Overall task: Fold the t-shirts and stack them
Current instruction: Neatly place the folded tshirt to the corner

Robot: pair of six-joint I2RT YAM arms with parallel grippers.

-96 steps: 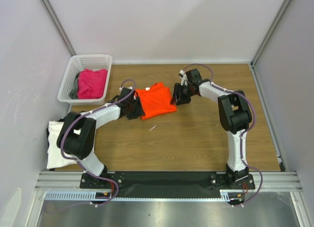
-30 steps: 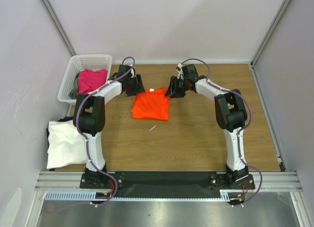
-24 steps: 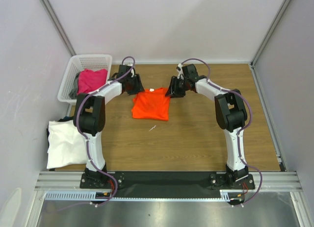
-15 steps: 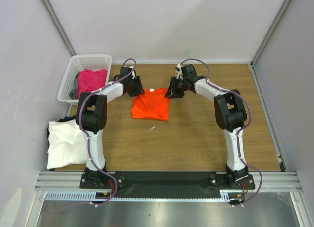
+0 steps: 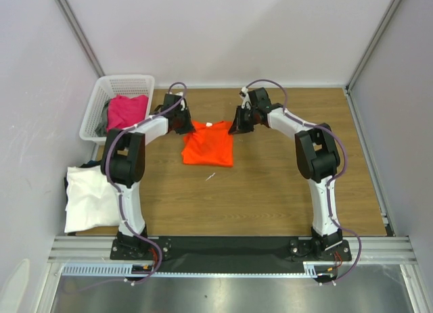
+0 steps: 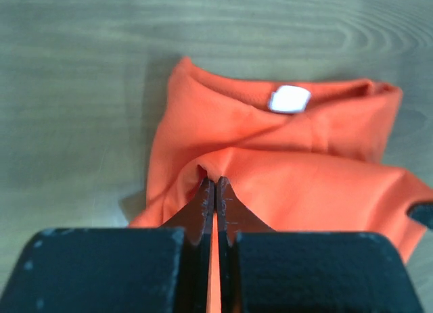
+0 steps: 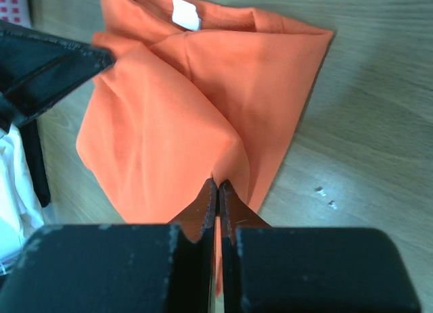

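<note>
The orange t-shirt [image 5: 208, 145] lies folded on the wooden table, collar label [image 6: 289, 99] at its far edge. My left gripper [image 5: 191, 127] is at the shirt's far left corner. In the left wrist view the left gripper [image 6: 215, 184] is shut, pinching a fold of orange cloth [image 6: 291, 171]. My right gripper [image 5: 235, 128] is at the far right corner. Seen from the right wrist, the right gripper [image 7: 218, 184] is also shut on a pinch of the orange shirt [image 7: 162, 124]. A white t-shirt [image 5: 88, 198] lies folded at the near left over a dark one [image 5: 70, 181].
A white lattice basket [image 5: 125, 80] at the far left holds a magenta-pink t-shirt [image 5: 127, 113] and a grey one [image 5: 103, 120]. A small white scrap [image 5: 211, 176] lies on the table just near of the orange shirt. Walls close in on the table's left, back and right.
Both grippers have closed from open onto the orange shirt's far corners. The left gripper moved farther back onto the cloth. The shirt has shifted left and been turned straight.
</note>
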